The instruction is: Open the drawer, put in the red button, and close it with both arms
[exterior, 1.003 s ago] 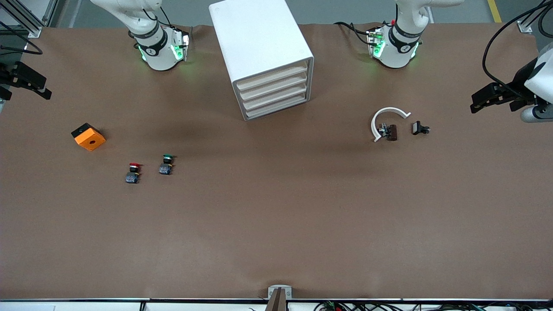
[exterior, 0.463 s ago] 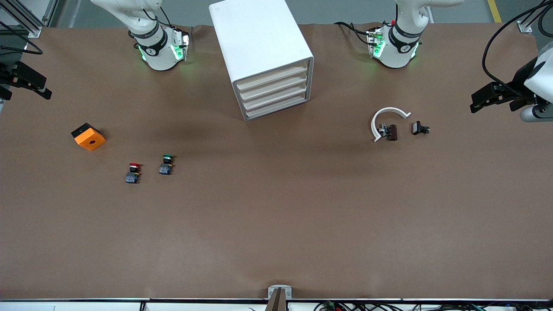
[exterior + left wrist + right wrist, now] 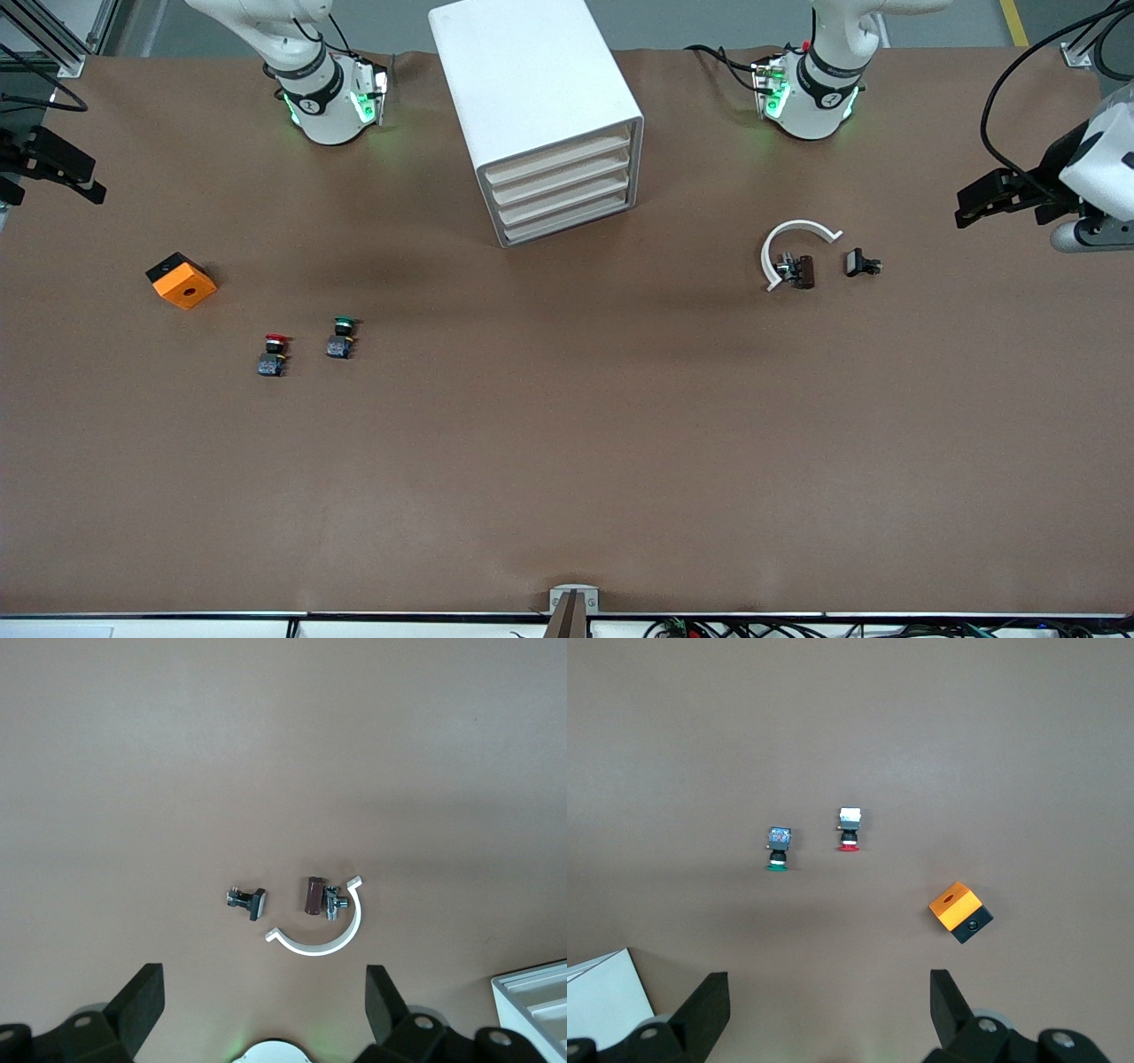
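Note:
The white cabinet [image 3: 540, 97] stands between the arms' bases, and its four cream-fronted drawers [image 3: 563, 186] are all shut. The red button [image 3: 275, 353] lies on the table beside the green-capped one [image 3: 341, 338], toward the right arm's end. It also shows in the right wrist view [image 3: 850, 830]. My right gripper [image 3: 53, 173] is open and empty over the table's edge at that end, its fingers [image 3: 709, 1001] wide apart. My left gripper [image 3: 970, 206] is open and empty over the left arm's end of the table, its fingers [image 3: 383, 997] wide apart.
An orange cube with a hole [image 3: 182, 280] lies near the buttons. A white C-shaped ring [image 3: 793, 244], a small brown part [image 3: 803, 271] and a small black part [image 3: 861, 263] lie toward the left arm's end. They also show in the left wrist view, the ring [image 3: 328, 935] among them.
My left gripper has shifted slightly toward the cabinet and the robots' side of the table. The right arm and all objects have not moved.

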Controlling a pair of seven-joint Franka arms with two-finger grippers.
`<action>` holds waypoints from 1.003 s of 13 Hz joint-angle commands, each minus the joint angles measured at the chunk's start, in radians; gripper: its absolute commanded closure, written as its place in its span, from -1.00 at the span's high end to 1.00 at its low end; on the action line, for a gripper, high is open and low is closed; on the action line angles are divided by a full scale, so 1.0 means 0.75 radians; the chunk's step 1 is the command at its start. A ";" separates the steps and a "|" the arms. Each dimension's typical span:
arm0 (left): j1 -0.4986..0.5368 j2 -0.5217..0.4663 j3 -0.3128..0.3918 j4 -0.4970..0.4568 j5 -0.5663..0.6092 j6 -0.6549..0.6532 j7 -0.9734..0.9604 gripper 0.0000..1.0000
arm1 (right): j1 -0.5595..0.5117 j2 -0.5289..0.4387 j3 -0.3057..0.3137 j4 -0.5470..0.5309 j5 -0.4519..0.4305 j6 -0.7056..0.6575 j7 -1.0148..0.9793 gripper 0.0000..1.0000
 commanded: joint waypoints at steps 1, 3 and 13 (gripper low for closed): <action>-0.010 0.111 -0.002 0.034 -0.081 -0.011 -0.125 1.00 | -0.019 -0.014 0.012 0.001 -0.001 -0.013 -0.016 1.00; -0.025 0.173 -0.006 0.039 -0.160 0.034 -0.193 1.00 | -0.019 -0.014 0.012 0.001 -0.001 -0.013 -0.016 1.00; -0.231 0.426 -0.024 0.043 -0.208 0.296 -0.826 1.00 | -0.019 -0.014 0.012 0.001 -0.001 -0.013 -0.016 1.00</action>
